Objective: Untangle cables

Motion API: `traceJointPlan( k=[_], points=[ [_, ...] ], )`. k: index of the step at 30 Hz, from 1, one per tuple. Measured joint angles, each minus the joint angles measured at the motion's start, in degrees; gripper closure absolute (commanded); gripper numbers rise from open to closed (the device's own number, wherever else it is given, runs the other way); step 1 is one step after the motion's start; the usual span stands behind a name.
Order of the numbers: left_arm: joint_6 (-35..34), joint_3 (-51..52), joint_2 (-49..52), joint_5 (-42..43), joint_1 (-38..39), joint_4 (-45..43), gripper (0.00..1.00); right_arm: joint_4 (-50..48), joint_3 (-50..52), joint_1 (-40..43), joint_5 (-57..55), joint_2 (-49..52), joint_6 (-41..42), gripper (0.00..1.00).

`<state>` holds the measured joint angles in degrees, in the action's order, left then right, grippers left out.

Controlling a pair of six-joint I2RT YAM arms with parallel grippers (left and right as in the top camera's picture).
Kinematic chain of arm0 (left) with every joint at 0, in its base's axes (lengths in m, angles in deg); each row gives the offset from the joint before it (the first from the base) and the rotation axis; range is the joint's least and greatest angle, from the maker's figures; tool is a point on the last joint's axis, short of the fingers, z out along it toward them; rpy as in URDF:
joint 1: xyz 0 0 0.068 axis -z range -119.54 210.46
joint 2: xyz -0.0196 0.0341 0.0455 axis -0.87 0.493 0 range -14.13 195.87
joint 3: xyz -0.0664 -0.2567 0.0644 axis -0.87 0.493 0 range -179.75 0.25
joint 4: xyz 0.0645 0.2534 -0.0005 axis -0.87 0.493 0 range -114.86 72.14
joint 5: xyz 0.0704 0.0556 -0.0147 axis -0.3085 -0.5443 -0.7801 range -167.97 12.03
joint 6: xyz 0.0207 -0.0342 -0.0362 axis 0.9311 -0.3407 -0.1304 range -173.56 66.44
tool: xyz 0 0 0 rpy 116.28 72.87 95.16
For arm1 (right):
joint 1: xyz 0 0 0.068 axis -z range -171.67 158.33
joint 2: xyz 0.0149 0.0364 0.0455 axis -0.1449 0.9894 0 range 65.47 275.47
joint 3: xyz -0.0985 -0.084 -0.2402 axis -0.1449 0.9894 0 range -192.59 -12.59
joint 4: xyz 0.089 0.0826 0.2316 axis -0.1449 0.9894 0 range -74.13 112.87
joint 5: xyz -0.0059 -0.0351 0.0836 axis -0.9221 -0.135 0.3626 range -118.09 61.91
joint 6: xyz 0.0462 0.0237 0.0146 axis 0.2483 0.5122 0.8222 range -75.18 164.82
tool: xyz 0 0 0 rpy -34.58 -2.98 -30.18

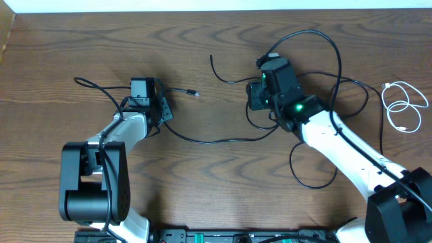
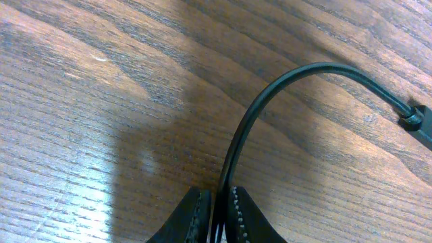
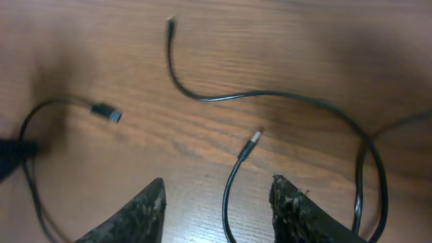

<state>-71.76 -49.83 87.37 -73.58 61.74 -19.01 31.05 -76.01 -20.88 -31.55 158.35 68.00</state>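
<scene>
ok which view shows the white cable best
Overhead: the white cable lies in loose loops at the far right, whole and unobstructed. Neither wrist view shows it; they show only black cables on the wood.

Top-down overhead; wrists close, seemingly oblique

light: overhead view even, kinda warm | glare: pale sheen on desk (image 2: 101, 169) left of left hand (image 2: 217, 202) | right wrist view: soft, blurry
</scene>
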Motion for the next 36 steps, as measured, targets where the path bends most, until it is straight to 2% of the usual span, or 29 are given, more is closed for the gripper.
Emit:
traceJointPlan(
  k=[5,9,19,27,29,33,35,36],
  points=[
    [0.0,0.0,0.0,0.0,0.0,0.0,0.85,-5.7,3.5,-0.5,-5.0,0.6,9.0,0.55],
    [0.0,0.0,0.0,0.2,0.0,0.0,0.85,-9.2,4.0,-0.5,-6.6,4.2,13.0,0.54],
    [0.0,0.0,0.0,1.6,-0.1,-0.2,0.84,-17.8,4.5,-0.5,-6.0,18.6,15.8,0.54],
    [0.0,0.0,0.0,1.8,-0.1,-0.3,0.85,-24.7,3.9,-1.4,-6.8,22.6,16.1,0.60],
    [0.0,0.0,0.0,1.8,-0.1,-0.3,0.84,-25.0,3.5,-1.6,-6.9,23.0,16.1,0.66],
    [0.0,0.0,0.0,1.9,-0.1,-0.3,0.85,-24.1,2.7,-1.7,-7.5,23.9,16.2,0.83],
    [0.0,0.0,0.0,1.9,-0.1,-0.3,0.85,-23.3,2.6,-1.7,-8.0,23.9,16.1,0.96],
    [0.0,0.0,0.0,1.9,-0.1,-0.3,0.85,-23.0,2.5,-1.7,-8.2,23.9,16.3,0.99]
  ],
)
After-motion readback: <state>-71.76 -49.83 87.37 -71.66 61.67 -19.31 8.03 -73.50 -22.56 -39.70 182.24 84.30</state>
